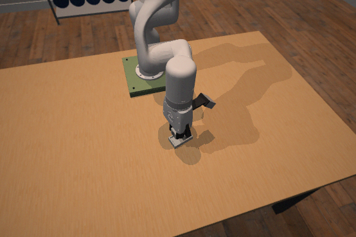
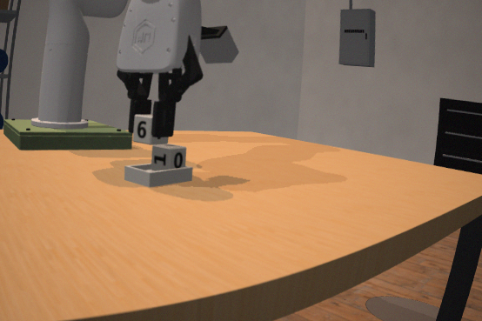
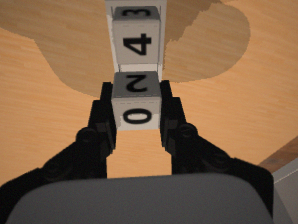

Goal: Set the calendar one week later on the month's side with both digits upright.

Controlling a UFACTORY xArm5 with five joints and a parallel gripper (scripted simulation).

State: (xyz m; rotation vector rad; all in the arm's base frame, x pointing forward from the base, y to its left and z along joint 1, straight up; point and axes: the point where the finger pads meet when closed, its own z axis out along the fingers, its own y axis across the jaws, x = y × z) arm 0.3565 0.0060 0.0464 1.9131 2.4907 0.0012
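Note:
My gripper point(image 1: 180, 135) point(image 2: 149, 132) point(image 3: 137, 96) is shut on a white number cube point(image 2: 142, 129) point(image 3: 136, 112), held raised above the tray's level. The held cube shows an upright 6 in the exterior view, and a 2 and a 0, both turned sideways, in the wrist view. The other cube point(image 2: 169, 157) point(image 3: 137, 44) stands in the grey tray point(image 1: 175, 144) point(image 2: 150, 177), at one end. It shows a sideways 1 and an upright 0 in the exterior view, and a sideways 4 and 3 in the wrist view. The tray lies flat. No month name is readable.
The green base plate point(image 1: 146, 87) point(image 2: 74, 139) of the arm stands behind the tray. The wrist camera's bracket point(image 1: 200, 99) point(image 2: 213, 33) sticks out beside the gripper. The wooden table's front edge point(image 2: 304, 272) is well away from the tray.

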